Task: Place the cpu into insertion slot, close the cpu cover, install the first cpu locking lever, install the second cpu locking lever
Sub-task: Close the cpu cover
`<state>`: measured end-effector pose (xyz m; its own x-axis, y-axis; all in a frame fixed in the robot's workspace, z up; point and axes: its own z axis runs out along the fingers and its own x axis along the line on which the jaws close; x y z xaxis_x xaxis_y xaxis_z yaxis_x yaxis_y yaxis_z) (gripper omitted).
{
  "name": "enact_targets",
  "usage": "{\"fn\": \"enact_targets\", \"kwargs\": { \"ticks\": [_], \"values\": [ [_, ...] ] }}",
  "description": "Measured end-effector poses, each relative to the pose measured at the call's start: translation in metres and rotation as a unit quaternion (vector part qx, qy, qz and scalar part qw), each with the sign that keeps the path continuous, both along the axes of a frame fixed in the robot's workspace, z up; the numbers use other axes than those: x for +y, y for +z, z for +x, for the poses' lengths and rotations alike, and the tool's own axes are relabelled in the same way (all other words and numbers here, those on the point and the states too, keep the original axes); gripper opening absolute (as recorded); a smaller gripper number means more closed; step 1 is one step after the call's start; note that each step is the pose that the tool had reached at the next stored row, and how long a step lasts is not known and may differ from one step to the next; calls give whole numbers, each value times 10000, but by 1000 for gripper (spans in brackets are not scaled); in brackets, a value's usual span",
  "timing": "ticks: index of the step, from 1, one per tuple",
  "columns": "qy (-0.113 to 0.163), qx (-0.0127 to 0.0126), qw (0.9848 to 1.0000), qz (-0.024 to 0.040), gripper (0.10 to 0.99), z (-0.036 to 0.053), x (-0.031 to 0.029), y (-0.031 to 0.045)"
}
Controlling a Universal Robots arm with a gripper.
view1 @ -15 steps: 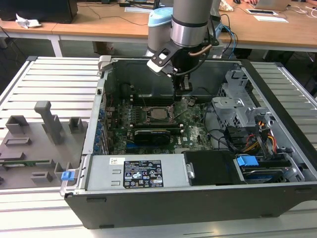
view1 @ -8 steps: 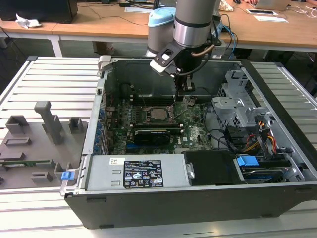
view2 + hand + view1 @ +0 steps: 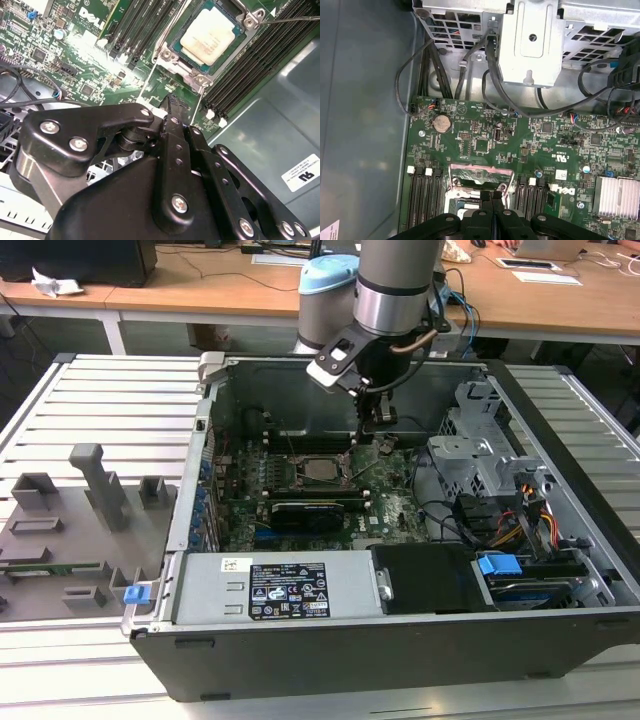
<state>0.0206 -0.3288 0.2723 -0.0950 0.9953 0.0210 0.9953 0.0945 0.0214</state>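
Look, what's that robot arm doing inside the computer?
A robot arm is reaching down into an open computer case. Its gripper hangs just above the green motherboard, right beside the insertion slot. The cpu already sits in that slot, shiny side up. The jaws look shut together, and I can't see anything held between them.

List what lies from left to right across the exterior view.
In order: grey holder blocks → cpu → gripper → metal drive cage → coloured cables.
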Motion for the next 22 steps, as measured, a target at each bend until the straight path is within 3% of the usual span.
{"fn": "enact_targets", "kwargs": {
  "ticks": [13, 22],
  "values": [
    [6, 1, 10000, 0, 106, 82, 1, -11],
    [26, 8, 10000, 0, 106, 248, 27, -66]
  ]
}}
